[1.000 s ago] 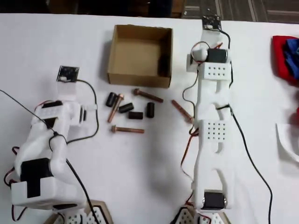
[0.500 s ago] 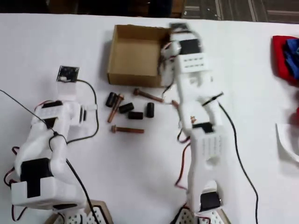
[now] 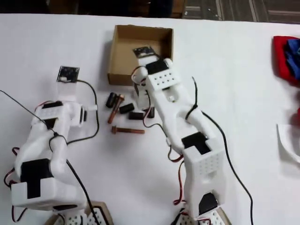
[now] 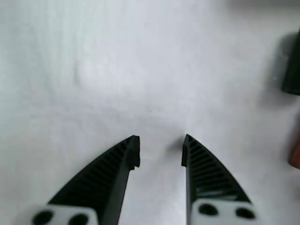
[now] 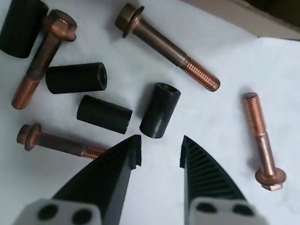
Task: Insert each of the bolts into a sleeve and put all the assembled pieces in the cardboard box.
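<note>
Surveying the high view first: the right arm (image 3: 173, 112) stretches slantwise across the bench (image 3: 243, 70). Its wrist hangs over the loose parts just in front of the cardboard box (image 3: 138, 78). Black sleeves (image 3: 126, 108) and copper bolts (image 3: 127, 130) lie separate beside that wrist, and no bolt is seated in a sleeve. The left arm (image 3: 47, 136) sits folded, well apart from the parts, so the right arm is plainly the nearer.

Left wrist view: the left fingers (image 4: 110, 176) stand parted with nothing between them, above white bench. One edge sleeve (image 4: 293, 70) shows off to the side, well clear of the gap.

Right wrist view: the right fingers (image 5: 115, 176) stand parted and grip nothing. The nearest sleeve (image 5: 160, 110) lies just ahead of the tips, roughly in line with the gap. Its long axis runs away from the fingers at a slight slant, with the open bore at the far end. Closing would therefore fall across its width, which is the favourable direction. In my judgement a short advance and descent would bring it between the fingers.

A crosswise sleeve (image 5: 104, 114) lies just beside it, near one tip, and could be nudged. The threaded end of a near bolt (image 5: 58, 143) runs up to that same finger. A lone bolt (image 5: 262, 138) lies apart on the other side.
</note>
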`<action>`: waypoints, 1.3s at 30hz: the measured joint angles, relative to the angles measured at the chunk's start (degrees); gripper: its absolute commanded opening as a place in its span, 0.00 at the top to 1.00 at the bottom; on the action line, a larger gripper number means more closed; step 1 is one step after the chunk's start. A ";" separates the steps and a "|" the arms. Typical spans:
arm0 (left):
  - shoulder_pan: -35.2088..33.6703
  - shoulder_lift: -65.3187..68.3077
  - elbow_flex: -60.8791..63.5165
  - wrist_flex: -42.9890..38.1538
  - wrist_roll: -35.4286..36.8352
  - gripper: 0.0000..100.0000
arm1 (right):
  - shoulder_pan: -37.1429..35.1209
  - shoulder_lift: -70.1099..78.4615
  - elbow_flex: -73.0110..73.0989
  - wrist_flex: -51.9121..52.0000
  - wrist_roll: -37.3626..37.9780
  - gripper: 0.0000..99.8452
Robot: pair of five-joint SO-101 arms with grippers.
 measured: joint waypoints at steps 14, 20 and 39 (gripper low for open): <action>0.00 0.00 0.00 0.00 0.00 0.83 | -0.18 3.69 2.29 -8.79 -0.53 0.87; 0.00 0.00 0.00 0.00 0.00 0.83 | 0.00 7.91 2.11 -9.32 -0.53 0.87; 0.00 0.00 0.00 0.00 0.00 0.83 | 0.44 14.42 -5.63 -6.77 -0.62 0.98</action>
